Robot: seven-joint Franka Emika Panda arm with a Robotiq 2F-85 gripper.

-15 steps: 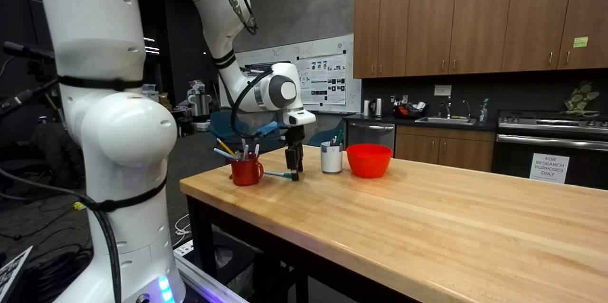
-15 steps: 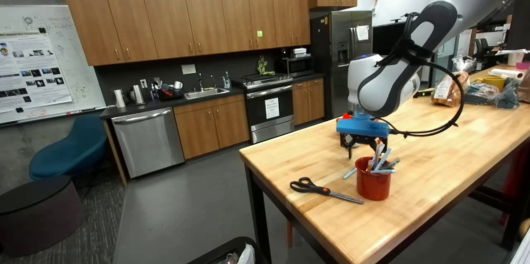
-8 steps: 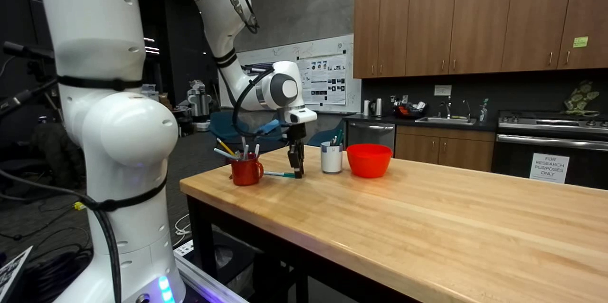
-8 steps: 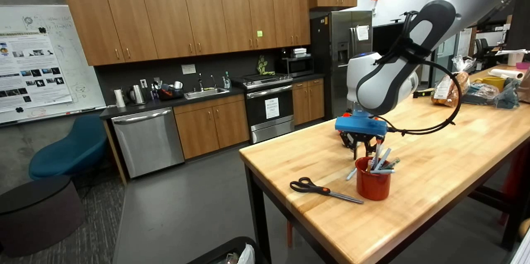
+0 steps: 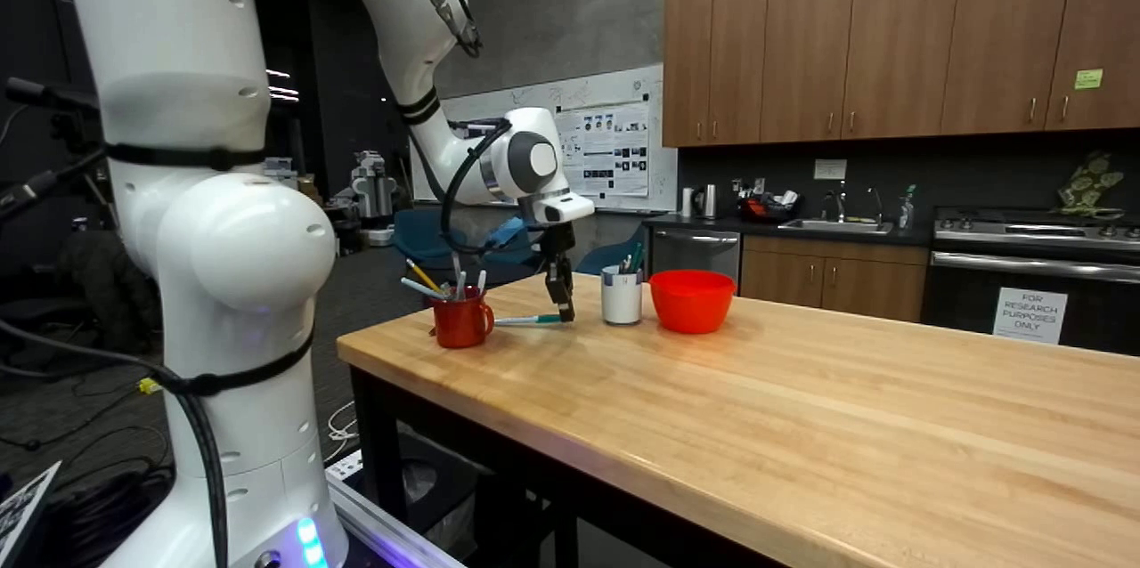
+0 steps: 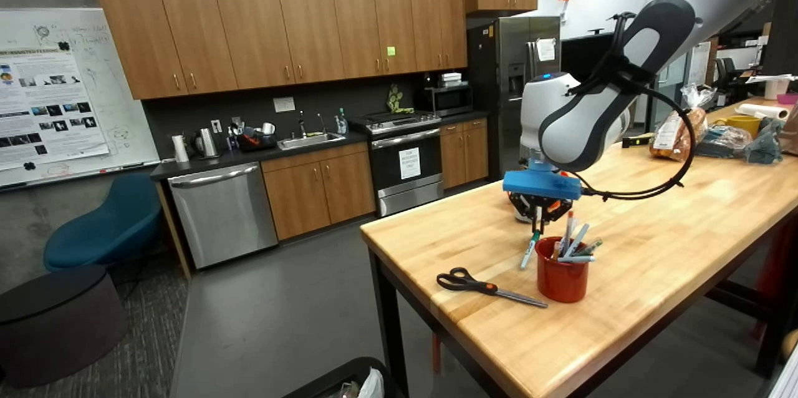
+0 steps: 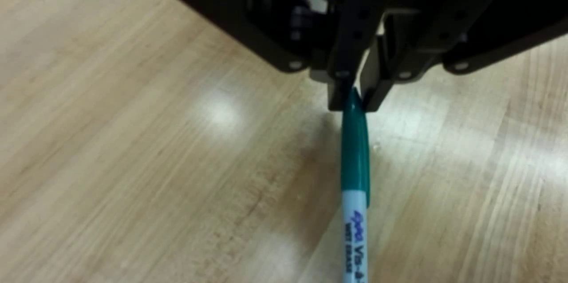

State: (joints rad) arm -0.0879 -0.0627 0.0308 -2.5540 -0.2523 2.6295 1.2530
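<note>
In an exterior view, the arm [image 5: 254,234] stood at far left, white with black straps. Next came the mug [image 5: 460,325], red and upright near the end of the desk [image 5: 802,408], with pens [image 5: 422,288] and a pencil [image 5: 420,273] leaning out of it. The marker [image 5: 525,320] stretched almost level from beside the mug to the end effector [image 5: 566,316], which reached down to it at a slight tilt. In the wrist view the fingertips [image 7: 336,99] stood nearly together and pinched the tip of the marker's green cap [image 7: 354,154]; whether its other end touched the desk could not be told. To the right, the cup [image 5: 622,299] stood upright, slim items [image 5: 635,260] in it, just beside the red bowl [image 5: 693,301]. Farther right, across the room, were the sink [image 5: 835,227] and the oven [image 5: 1104,310], beneath cabinets [image 5: 891,43].

In an exterior view, again from the left, the whiteboard [image 6: 103,83], the chair [image 6: 103,229] and the dishwasher [image 6: 223,214] showed beyond the desk. The scissors [image 6: 483,286] lay flat on the desk, blades toward the mug and tips just beside it. The marker slanted behind them, up to the end effector. The fridge [image 6: 517,105] stood at the back, and the bread bag [image 6: 668,136] rested toward the desk's far right.
</note>
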